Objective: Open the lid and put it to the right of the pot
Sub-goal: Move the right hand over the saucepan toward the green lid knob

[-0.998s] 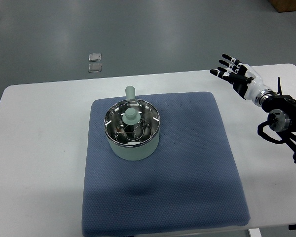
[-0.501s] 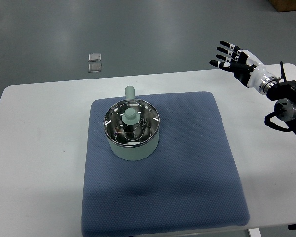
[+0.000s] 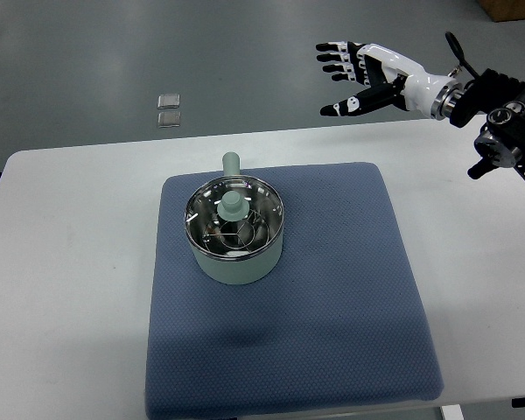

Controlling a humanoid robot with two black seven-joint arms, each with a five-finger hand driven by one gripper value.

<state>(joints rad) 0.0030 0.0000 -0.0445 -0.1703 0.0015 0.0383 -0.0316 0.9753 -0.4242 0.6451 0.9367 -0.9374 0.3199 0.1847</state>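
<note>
Your right hand (image 3: 360, 74) hangs beyond the far edge of the white table (image 3: 70, 262), fingers spread and holding nothing, well apart from the work. The pale green round pot (image 3: 236, 238) sits on the blue textured mat (image 3: 332, 289), toward the mat's far left corner, with its stubby handle pointing at the table's far edge. The glass lid with a steel rim (image 3: 254, 214) lies seated on the pot, its pale green knob (image 3: 232, 206) upright at the centre.

Bring the hand in over the knob from above, then close the fingers around the knob's stem, not its cap. Lift straight up until the rim clears the pot, so the pot does not drag. The bare mat between the pot and the table's right edge looks like the place to set it flat.
</note>
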